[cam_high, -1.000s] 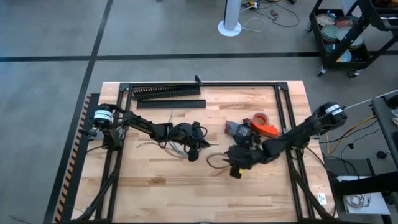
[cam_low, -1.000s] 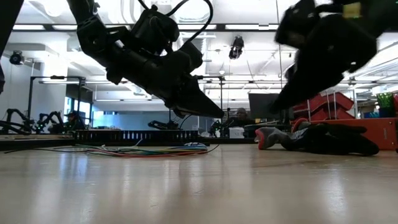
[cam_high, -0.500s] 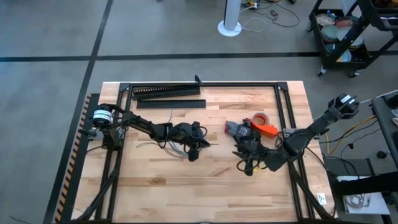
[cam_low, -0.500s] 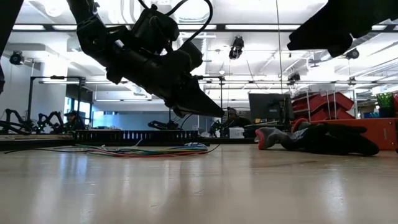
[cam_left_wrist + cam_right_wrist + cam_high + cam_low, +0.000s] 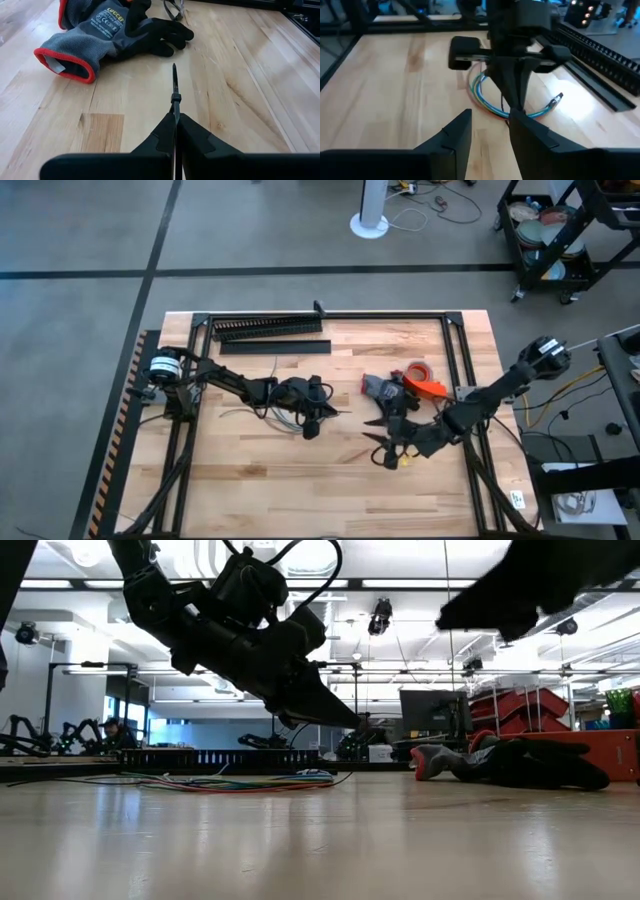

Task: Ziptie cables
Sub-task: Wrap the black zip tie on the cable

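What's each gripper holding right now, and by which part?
Left gripper pinches a ziptie by its lower end. Right gripper is open, holding nothing.

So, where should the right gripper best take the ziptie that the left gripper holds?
Probably by its free end: the ziptie sticks straight out past the shut left gripper. The open right gripper faces it, so come head-on, one finger on each side of the strip.

Grey glove (image 5: 100,30) with red cuff on wooden table (image 5: 240,75), near red tape roll (image 5: 418,369), black duct (image 5: 267,328)
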`<action>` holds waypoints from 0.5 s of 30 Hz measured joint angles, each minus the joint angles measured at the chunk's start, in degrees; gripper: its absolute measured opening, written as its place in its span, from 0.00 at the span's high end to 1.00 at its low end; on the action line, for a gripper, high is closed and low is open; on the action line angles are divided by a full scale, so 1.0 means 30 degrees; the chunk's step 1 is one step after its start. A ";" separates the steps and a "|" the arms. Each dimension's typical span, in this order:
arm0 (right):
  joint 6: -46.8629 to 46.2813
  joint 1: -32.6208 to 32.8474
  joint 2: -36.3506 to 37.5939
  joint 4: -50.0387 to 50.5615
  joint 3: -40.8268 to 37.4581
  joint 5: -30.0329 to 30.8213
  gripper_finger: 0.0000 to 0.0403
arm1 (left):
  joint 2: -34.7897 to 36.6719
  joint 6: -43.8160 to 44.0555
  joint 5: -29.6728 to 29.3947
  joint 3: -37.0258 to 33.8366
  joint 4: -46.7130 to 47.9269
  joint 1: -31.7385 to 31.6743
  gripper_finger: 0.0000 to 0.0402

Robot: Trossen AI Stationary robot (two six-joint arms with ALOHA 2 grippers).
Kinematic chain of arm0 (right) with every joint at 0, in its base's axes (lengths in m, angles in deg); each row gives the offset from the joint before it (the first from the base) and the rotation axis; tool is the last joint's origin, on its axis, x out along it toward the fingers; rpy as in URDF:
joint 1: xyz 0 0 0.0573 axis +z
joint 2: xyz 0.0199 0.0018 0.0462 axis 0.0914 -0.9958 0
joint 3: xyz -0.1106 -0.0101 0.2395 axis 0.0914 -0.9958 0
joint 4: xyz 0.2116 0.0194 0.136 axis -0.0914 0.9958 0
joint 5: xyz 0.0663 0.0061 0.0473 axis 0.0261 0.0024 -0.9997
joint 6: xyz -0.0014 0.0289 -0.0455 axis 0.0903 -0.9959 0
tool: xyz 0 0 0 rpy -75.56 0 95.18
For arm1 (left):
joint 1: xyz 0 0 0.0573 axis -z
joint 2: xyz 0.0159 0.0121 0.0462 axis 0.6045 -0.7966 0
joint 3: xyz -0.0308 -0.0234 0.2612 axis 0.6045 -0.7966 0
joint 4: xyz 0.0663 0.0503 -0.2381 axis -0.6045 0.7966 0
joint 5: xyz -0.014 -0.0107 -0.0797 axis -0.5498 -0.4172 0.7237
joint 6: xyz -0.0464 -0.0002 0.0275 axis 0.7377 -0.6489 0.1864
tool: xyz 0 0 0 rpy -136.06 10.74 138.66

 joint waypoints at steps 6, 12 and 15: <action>-0.0365 0.0440 0.0935 0.2266 0.0970 0.0746 0.78 | 0.0007 0.0080 -0.0003 0.0000 -0.0022 0.0005 1.00; -0.1002 -0.0300 -0.0888 0.1444 0.0679 0.1860 0.82 | 0.0007 0.0105 0.0001 0.0000 -0.0065 0.0005 1.00; -0.0448 -0.0386 -0.2612 -0.1623 0.0279 0.2255 0.84 | 0.0007 0.0264 0.0001 0.0000 -0.0091 0.0002 1.00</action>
